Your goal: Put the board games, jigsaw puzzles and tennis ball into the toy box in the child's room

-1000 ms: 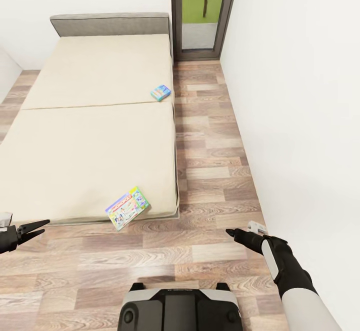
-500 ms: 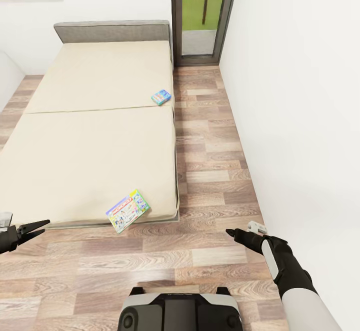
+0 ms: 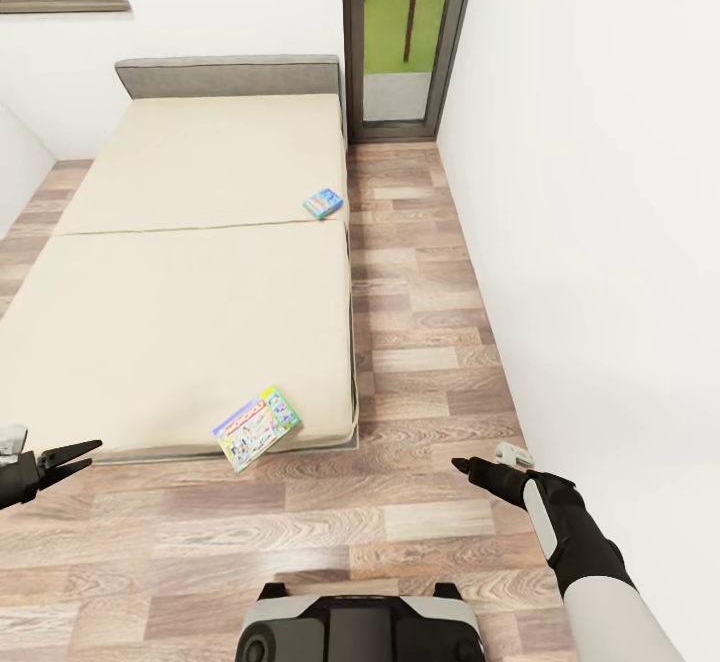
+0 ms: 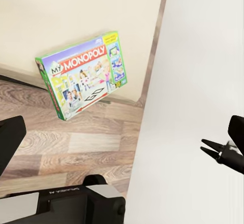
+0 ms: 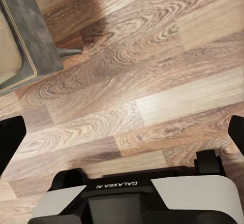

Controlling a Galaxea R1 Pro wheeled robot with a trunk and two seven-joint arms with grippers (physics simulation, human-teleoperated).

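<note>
My left gripper [image 3: 85,450] and right gripper [image 3: 462,466] hang parted, empty. The flat yellow-green cardboard board game [image 3: 256,427] overhangs the cream bed [image 3: 190,302]: light, stiff; I'd pinch that edge.

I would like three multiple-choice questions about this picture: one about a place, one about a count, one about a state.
1. Where does the Monopoly box lie?
A. on the floor
B. at the bed's near corner
C. by the headboard

2. How many game boxes lie on the bed?
A. one
B. two
C. three

3. What does the left gripper hold?
A. nothing
B. a ball
C. a box

Answers: 1 B, it overhangs the mattress's near edge. 2 B, the Monopoly box and the blue box. 3 A, its fingers are parted and empty.
</note>
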